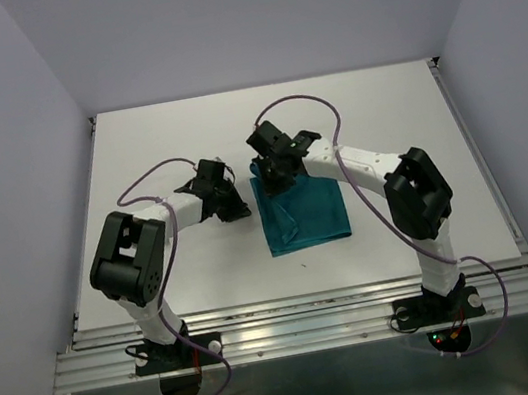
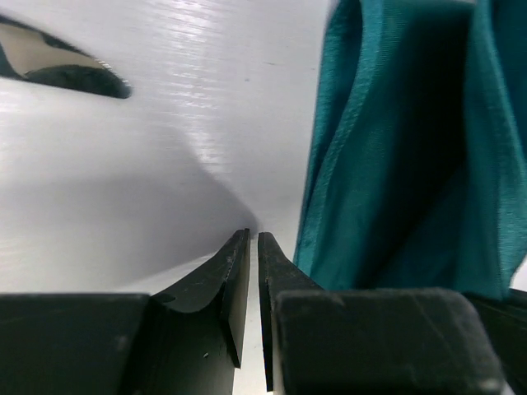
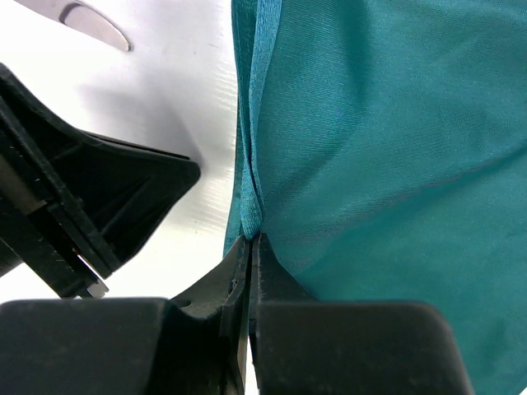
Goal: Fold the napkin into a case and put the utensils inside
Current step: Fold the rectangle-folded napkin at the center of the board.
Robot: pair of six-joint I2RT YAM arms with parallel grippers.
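Note:
The teal napkin (image 1: pixel 304 213) lies partly folded on the white table, with a raised fold along its left edge. My right gripper (image 1: pixel 272 178) is shut on that fold at the napkin's far left corner; the wrist view shows the pinched hem (image 3: pixel 252 216) at my right gripper (image 3: pixel 250 239). My left gripper (image 1: pixel 239 206) sits just left of the napkin (image 2: pixel 395 164), low over the table, its jaws almost touching with nothing between them (image 2: pixel 253 234). A silver utensil tip (image 3: pixel 90 20) shows beyond the left gripper (image 3: pixel 82 206); a shiny utensil part (image 2: pixel 58 62) lies on the table. No case shape shows.
The white table (image 1: pixel 136 158) is walled at the left, back and right. An aluminium rail (image 1: pixel 305 322) runs along the near edge by the arm bases. Purple cables loop above both arms.

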